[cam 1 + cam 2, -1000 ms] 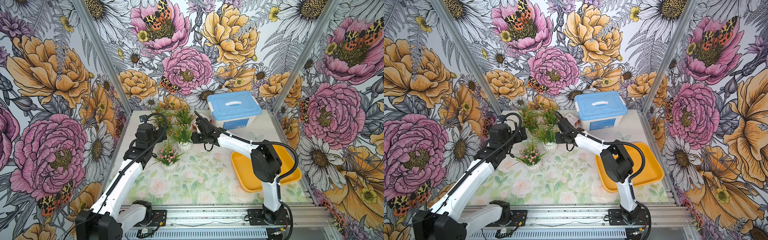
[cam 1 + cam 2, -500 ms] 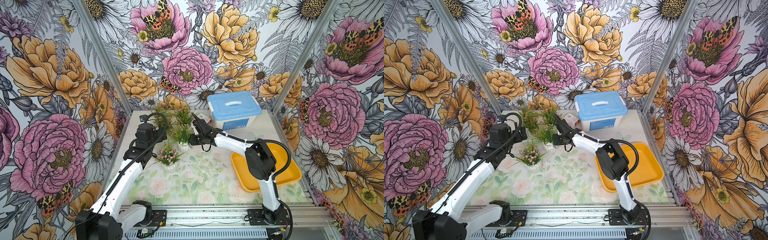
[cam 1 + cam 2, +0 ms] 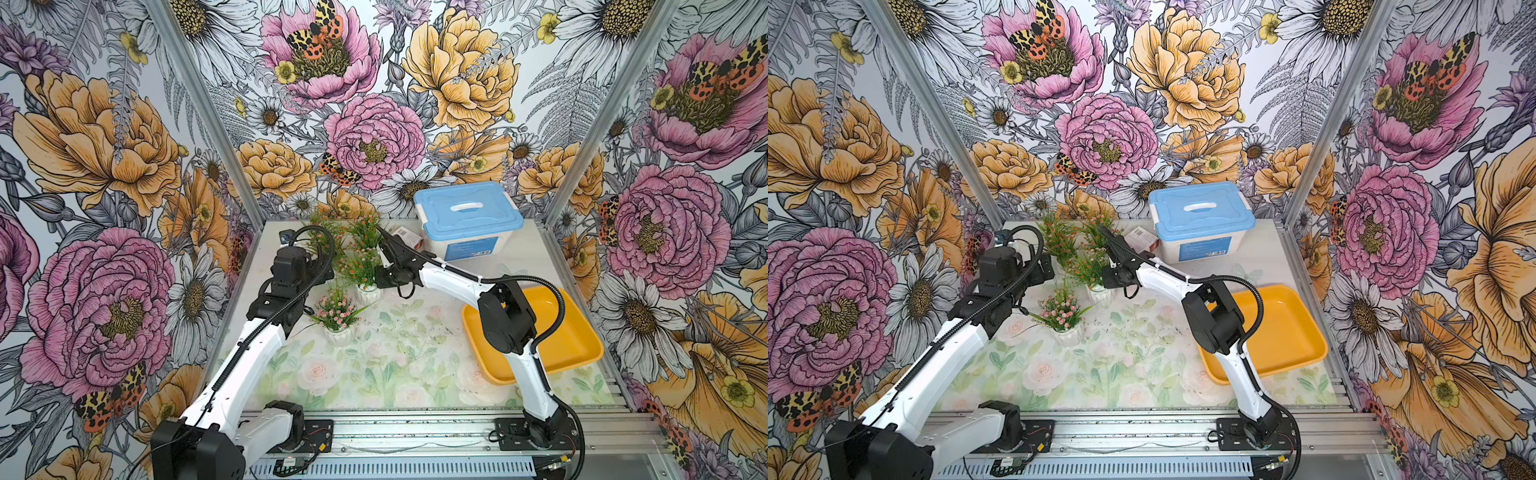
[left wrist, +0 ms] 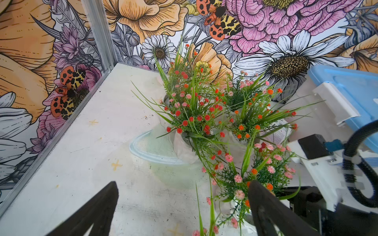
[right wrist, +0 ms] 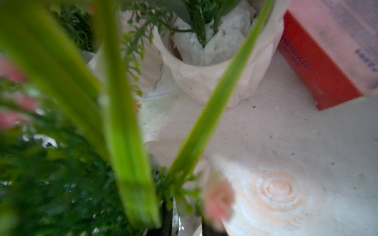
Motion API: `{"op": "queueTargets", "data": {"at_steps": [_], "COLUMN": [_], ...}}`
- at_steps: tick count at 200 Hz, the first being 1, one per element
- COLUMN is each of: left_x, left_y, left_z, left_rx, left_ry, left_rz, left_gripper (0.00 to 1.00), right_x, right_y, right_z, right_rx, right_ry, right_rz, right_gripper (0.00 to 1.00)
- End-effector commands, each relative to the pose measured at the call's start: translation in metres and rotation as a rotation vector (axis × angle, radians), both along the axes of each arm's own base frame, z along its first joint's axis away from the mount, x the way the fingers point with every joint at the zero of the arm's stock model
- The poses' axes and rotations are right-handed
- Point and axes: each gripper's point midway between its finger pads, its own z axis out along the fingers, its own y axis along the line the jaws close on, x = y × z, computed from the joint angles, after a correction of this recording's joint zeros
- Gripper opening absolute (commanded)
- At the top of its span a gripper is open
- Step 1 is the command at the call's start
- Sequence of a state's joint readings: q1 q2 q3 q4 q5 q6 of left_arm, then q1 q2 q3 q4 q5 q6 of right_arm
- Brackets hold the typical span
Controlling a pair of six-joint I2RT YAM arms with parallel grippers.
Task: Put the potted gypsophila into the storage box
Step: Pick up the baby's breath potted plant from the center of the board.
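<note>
Several potted gypsophila stand in a cluster at the back left of the table. My right gripper (image 3: 380,280) reaches into the cluster at a white pot with orange blossoms (image 3: 368,294). In the right wrist view its jaws (image 5: 186,224) stand narrow around a pale, shiny part of that pot, with blurred green stems in front. A pink-blossomed pot (image 3: 337,318) stands alone nearer the front. My left gripper (image 4: 184,183) is wide open over bare table, with pink and orange sprigs (image 4: 239,179) against one finger. The yellow storage box (image 3: 573,345) lies at the right with nothing in it.
A white bin with a blue lid (image 3: 467,216) stands at the back right. A small red-and-white carton (image 3: 409,237) lies between it and the plants. The cell's walls close in the back and both sides. My right arm's elbow (image 3: 503,316) overhangs the storage box's left rim.
My right gripper has pushed a little further left into the plants and its jaws have narrowed. The left arm and the pots have not moved.
</note>
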State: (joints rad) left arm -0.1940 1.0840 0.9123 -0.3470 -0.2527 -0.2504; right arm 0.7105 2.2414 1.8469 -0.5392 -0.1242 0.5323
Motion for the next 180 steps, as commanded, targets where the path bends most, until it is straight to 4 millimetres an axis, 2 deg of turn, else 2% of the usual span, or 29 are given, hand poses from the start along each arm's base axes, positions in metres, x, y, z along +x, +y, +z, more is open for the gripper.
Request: {"op": "queueTargets", "data": {"at_steps": [1,23,45,78,124,156,180], "left_x": [0.007,0.010,0.014,0.027,0.039,0.044,0.048], "left_y": [0.003,0.002,0.000,-0.008,-0.020,-0.034,-0.054], "left_z": [0.019,0.018,0.019,0.022,0.023,0.027,0.029], "left_rx": [0.009,0.015,0.028,0.054,0.021,-0.016,-0.050], "left_ry": [-0.051,-0.047,-0.046,-0.051,-0.068,-0.090,-0.091], "left_rz": [0.004,0.000,-0.015,-0.065,-0.120,-0.190,-0.294], "left_gripper": [0.99,0.99,0.99,0.99,0.99,0.99,0.99], "right_x": [-0.003,-0.003,-0.001,0.005,0.006,0.010,0.015], "right_y": [-0.012,-0.017,-0.031,-0.053,-0.049,-0.053,-0.060], "right_z": [-0.012,-0.013,-0.012,0.000,0.013,0.032,0.054], "right_rx": [-0.083,-0.112,-0.177,-0.259,-0.233,-0.210,-0.175], "right_ry": [0.018,0.020,0.004,-0.052,-0.070,-0.097,-0.120], "right_rz": [-0.015,-0.027,-0.054,-0.098,-0.094,-0.126,-0.172], "right_gripper": [0.20,0.16,0.12,0.08,0.00,0.00,0.00]}}
